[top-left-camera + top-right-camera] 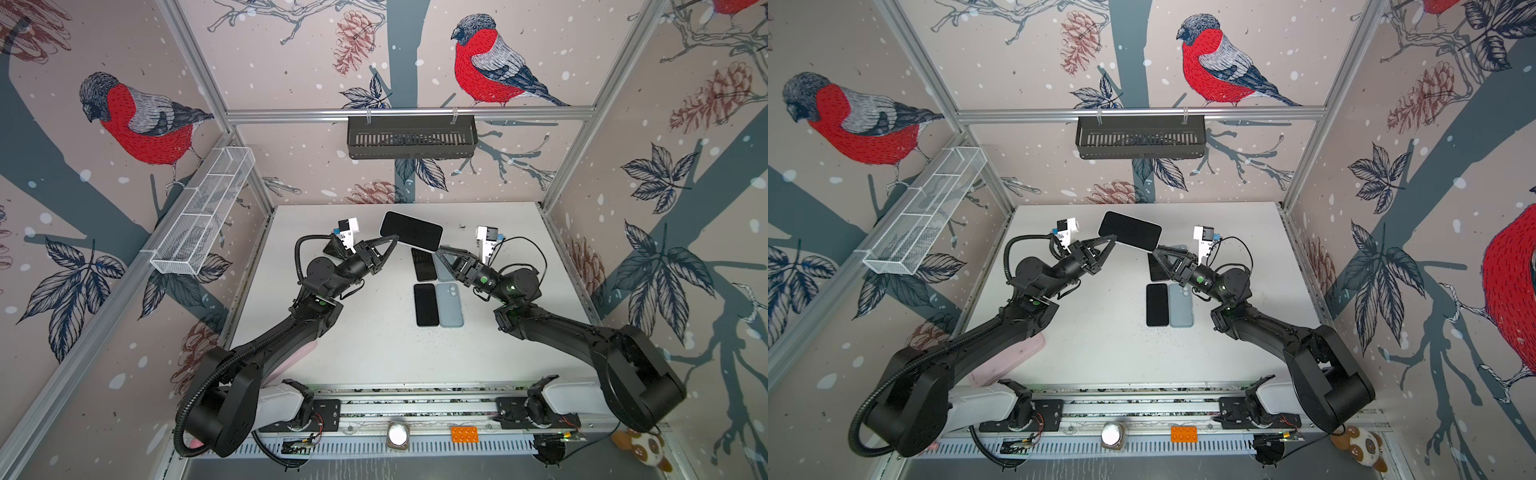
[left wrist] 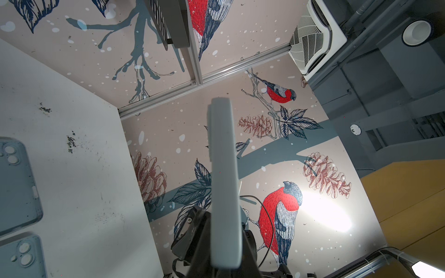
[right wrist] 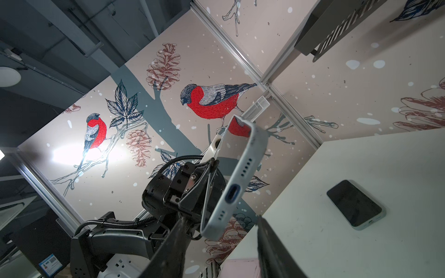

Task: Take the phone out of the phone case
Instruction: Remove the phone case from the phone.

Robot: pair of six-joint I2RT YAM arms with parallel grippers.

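Barely begun: the phone (image 1: 411,230), not yet out of its pale case (image 3: 240,178), hangs over the table's (image 1: 374,357) 12 o'clock end, clamped by the left gripper (image 1: 395,240), while the right gripper's (image 1: 439,250) half-parted jaws straddle its other end, gripping nothing.

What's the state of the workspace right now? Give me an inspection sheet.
Surface: white table, dark specks and scuffs.
Job's things: cased phone held above the table, screen up.
Clutter: black phone beside blue-grey case, a similar pair behind; second cased phone lying screen up; pink case under the left arm; orange brick, plush toy at the front.
Grippers: left gripper shut on the cased phone's edge; right gripper open, straddling its port end.
Cables: black conduit along the left arm; thin cable looping off the right wrist.
Surroundings: bird-print walls; black basket, white wire basket hung up.
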